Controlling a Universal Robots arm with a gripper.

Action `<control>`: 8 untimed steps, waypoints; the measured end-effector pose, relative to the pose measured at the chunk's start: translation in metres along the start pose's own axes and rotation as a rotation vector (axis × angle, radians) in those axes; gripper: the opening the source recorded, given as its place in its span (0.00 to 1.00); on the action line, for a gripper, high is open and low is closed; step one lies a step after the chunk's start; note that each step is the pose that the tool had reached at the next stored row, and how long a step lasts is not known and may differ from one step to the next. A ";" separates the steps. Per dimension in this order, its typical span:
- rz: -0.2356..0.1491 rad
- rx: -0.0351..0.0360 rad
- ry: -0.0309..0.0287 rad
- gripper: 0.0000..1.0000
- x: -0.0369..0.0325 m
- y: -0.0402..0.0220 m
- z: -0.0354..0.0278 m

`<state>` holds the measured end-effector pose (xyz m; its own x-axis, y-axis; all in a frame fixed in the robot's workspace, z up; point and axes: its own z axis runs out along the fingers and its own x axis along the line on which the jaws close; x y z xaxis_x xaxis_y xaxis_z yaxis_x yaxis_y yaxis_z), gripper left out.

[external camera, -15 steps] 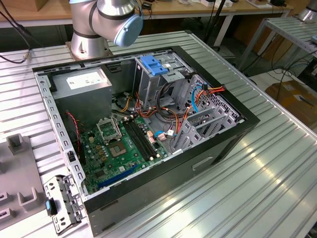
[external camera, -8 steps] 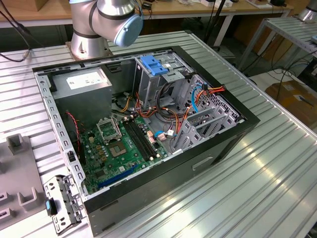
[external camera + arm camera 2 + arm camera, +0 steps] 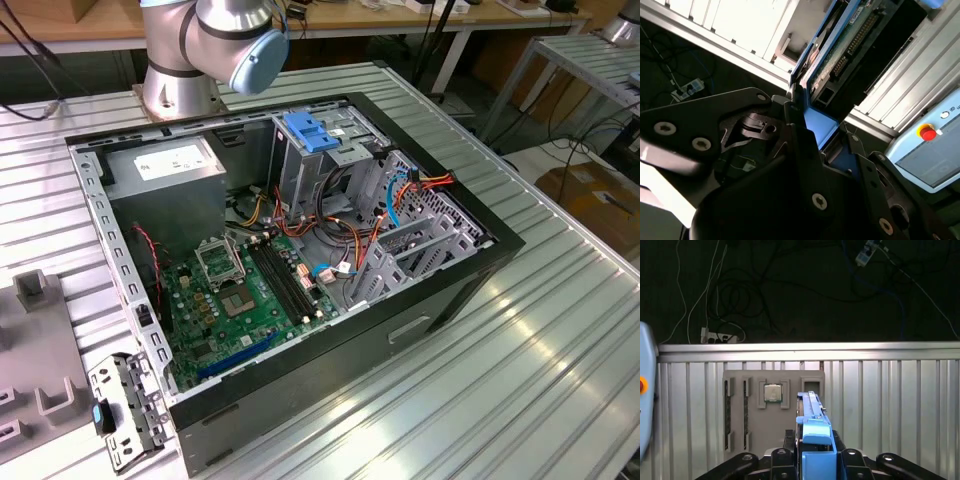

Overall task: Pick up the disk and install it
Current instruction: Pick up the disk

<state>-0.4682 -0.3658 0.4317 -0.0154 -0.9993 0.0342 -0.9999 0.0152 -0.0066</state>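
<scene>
First wrist view shows you the gripper (image 3: 814,462) clamped on the disk (image 3: 811,412), held on edge, long axis running straight out from its grip; exterior view puts the drive cage (image 3: 300,175) at 12 o'clock in the case (image 3: 400,330).

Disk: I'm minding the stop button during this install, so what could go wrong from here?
1. The jaws clamp the disk at one end of its blue carrier, so the free end might tilt or slip.
2. Cables lie right beside the cage in the exterior view, so the disk could snag them.
3. Its bare circuit board faces out and might scrape the cage's metal.
</scene>
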 end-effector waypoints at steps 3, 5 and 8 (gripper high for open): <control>0.000 0.0002 0.0080 0.37 0.0002 0.0000 -0.0063; 0.000 0.0003 0.0138 0.37 0.0004 -0.0001 -0.0125; 0.000 0.0004 0.0198 0.37 0.0007 -0.0001 -0.0210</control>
<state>-0.4682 -0.3658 0.4528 -0.0154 -0.9984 0.0540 -0.9999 0.0151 -0.0070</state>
